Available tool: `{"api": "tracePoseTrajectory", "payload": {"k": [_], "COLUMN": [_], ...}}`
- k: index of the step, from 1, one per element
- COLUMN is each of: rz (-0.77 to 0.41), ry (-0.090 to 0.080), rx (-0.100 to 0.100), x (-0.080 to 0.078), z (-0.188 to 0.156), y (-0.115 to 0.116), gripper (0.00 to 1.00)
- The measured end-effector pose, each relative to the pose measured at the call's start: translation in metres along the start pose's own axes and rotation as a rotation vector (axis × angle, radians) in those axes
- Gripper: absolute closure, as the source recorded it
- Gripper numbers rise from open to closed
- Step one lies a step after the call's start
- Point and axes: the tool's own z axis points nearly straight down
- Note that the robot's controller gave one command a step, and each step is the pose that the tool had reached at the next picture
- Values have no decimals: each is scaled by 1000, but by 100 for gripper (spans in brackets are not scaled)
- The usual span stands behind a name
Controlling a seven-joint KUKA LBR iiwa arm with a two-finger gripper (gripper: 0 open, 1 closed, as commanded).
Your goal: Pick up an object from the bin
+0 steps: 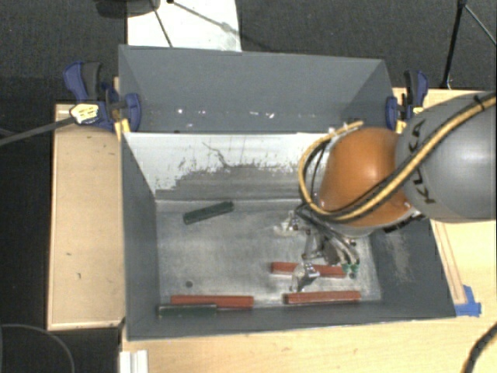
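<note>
- Item nearest the tool: short red-brown stick point(281, 267), flat on the bin floor, right of centre and toward the near wall.
- Axis: long axis runs left to right across the view, close to level; left end shows clear, the middle is covered by the tool, the right end shows past it.
- Tool: gripper point(309, 273), low over the middle of that stick; whether it is clenched or released cannot be told, and no grasp can be confirmed.
- Progress, as judged: tool is down at the floor; stick still lies flat, not lifted. Securing it and raising it out remain.
- Neighbour: second red-brown stick point(322, 296), just nearer the front wall, parallel to the first and apart from it.
- Front left: longer red-brown stick point(213, 301), with a dark green strip point(186, 311) beside it at the wall's foot.
- Far left: dark green stick point(208, 212), slightly tilted, well apart from the tool.
- Container: grey bin point(140, 231), floor scuffed.
- Robot parts: orange cover point(361, 177) on the wrist.
</note>
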Motion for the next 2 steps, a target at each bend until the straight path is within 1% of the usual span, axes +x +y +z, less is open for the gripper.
{"api": "tracePoseTrajectory", "payload": {"k": [1,2], "rz": [181,43], "ry": [4,5], "rx": [0,0], "x": [-3,19], "z": [-11,-4], "y": [-42,-38], "gripper": [0,0]}}
